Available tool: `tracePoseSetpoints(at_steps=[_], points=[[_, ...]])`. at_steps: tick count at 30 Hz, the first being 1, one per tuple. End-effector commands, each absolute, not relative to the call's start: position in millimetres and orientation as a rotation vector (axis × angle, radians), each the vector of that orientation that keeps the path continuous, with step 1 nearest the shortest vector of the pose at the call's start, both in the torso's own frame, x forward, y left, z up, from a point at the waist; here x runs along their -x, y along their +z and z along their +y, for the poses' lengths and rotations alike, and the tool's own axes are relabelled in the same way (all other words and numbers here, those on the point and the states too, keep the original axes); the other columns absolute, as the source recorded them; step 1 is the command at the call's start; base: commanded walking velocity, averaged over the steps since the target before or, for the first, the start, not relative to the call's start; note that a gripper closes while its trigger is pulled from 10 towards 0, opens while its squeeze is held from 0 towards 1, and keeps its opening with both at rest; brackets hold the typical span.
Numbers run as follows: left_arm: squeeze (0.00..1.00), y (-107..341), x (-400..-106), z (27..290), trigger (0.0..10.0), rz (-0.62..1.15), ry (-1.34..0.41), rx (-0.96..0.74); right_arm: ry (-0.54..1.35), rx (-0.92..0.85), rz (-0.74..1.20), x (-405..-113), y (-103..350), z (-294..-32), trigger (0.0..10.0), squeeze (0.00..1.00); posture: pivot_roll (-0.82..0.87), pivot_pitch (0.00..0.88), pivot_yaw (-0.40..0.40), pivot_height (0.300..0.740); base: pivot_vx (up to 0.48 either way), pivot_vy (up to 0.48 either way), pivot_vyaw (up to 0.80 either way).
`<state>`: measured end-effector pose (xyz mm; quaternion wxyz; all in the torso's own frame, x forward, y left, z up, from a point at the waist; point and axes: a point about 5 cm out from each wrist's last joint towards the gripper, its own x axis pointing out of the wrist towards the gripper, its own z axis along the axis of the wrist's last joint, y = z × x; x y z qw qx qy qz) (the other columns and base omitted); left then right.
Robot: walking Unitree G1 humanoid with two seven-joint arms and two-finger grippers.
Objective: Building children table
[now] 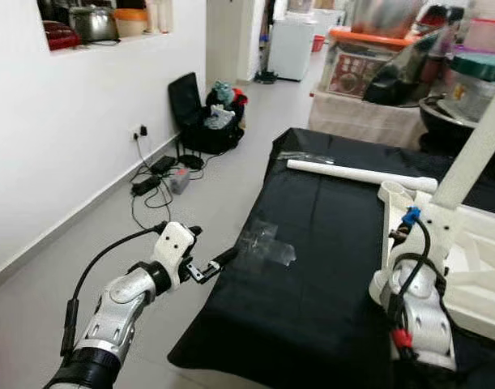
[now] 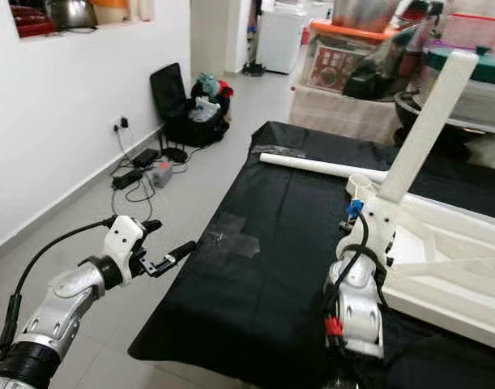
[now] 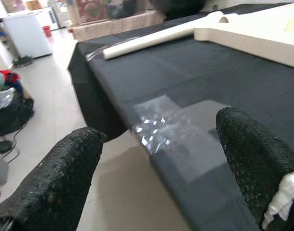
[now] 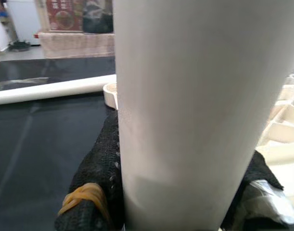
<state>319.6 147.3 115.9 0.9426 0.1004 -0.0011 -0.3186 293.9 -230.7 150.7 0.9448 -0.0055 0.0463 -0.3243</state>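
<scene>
we hold one leg (image 2: 425, 121) upright at a corner of the inverted top (image 2: 458, 259), with the right gripper (image 4: 175, 192) clamped around it. the left gripper (image 3: 156, 173) hovers at the edge of the black cloth (image 1: 328, 267), jaws wide apart and empty. a second leg (image 1: 356, 173) lies loose on the cloth. we judge assembly barely begun.

The table (image 1: 312, 267) stands ahead of the robot. The tabletop panel (image 2: 458, 251) lies on its right side. A loose leg (image 1: 356, 173) lies across the far end. An upright leg (image 2: 421, 121) rises from the panel's near-left corner. Tape (image 1: 267, 243) sits near the table's left edge. Cables (image 1: 154, 182) lie on the floor by the left wall.
</scene>
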Motion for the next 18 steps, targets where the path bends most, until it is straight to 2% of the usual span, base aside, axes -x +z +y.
tracePoseSetpoints(at_steps=[1, 2, 3, 10, 11, 12, 14, 18], points=[[0.00, 114.2, -320.7, 141.0, 10.0, 0.007, -0.671, -0.205, -0.675, 0.099, 0.295, -282.1, 115.7, -226.5, 0.0, 0.00, 0.01, 0.000, -0.077, 0.740, 0.000, 0.000, 0.00], [0.00, 113.8, -320.4, 142.7, 10.0, 0.008, -0.668, -0.205, -0.658, 0.101, 0.293, -282.1, 117.4, -219.5, 8.0, 0.00, 0.02, 0.000, -0.082, 0.740, 0.000, 0.000, 0.00], [0.00, 113.4, -320.0, 144.0, 10.0, 0.010, -0.666, -0.206, -0.652, 0.109, 0.297, -283.4, 118.3, -216.4, 10.0, 0.00, 0.02, 0.000, -0.082, 0.740, 0.000, 0.000, 0.00], [0.00, 111.7, -319.2, 145.0, 10.0, 0.013, -0.664, -0.206, -0.694, 0.121, 0.306, -290.9, 121.2, -219.8, 10.0, 0.00, 0.01, 0.000, -0.084, 0.740, 0.000, 0.000, 0.00], [0.00, 111.6, -319.2, 143.6, 10.0, 0.011, -0.665, -0.205, -0.655, 0.050, 0.261, -295.1, 124.8, -217.7, 10.0, 0.35, 0.01, 0.000, -0.087, 0.740, 0.000, 0.000, 0.00], [0.00, 112.4, -319.1, 142.0, 10.0, 0.007, -0.667, -0.202, -0.618, -0.002, 0.209, -298.5, 130.1, -217.8, 10.0, 1.00, 0.02, 0.000, -0.091, 0.740, 0.000, 0.000, 0.00], [0.00, 113.1, -319.1, 141.0, 10.0, 0.004, -0.668, -0.200, -0.594, -0.034, 0.171, -299.1, 134.5, -217.6, 10.0, 1.00, 0.02, 0.000, -0.091, 0.740, 0.000, 0.000, 0.00], [0.00, 113.2, -319.4, 144.9, 10.0, 0.006, -0.663, -0.204, -0.390, -0.093, 0.099, -312.5, 153.3, -211.8, 10.0, 1.00, 0.02, 0.000, -0.090, 0.740, 0.000, 0.000, 0.00]])
